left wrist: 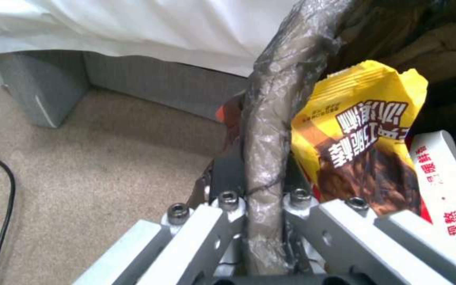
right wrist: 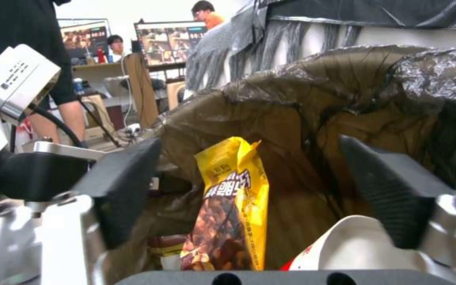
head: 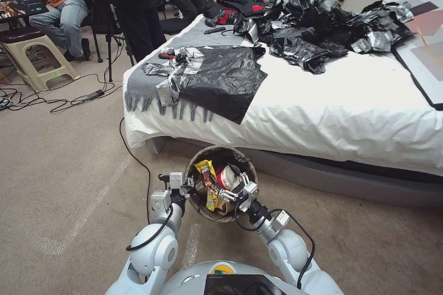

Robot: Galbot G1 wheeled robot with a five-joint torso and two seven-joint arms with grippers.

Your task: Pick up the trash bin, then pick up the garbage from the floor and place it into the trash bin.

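**Bin held close by the bed**

The bin (head: 221, 152) hung just off the bed (head: 350, 101) edge, open carpet to its left. The left pincer (head: 188, 188) clamped its rim; the right pincer (head: 241, 188) gaped wide over it. Inside lay a yellow wrapper (head: 207, 179) and a cup (head: 227, 178).

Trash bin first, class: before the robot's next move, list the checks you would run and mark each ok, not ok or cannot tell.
1. Left claw clamped on the trash bin rim: ok, liner pinched between its fingers.
2. Right claw open over the bin mouth: ok, nothing between its pads.
3. Yellow wrapper inside the bin: ok.
4. Red-and-white cup inside the bin: ok.
5. Floor clear of remaining garbage: cannot tell.
6. Bin clear of the bed: ok, apart from its edge.
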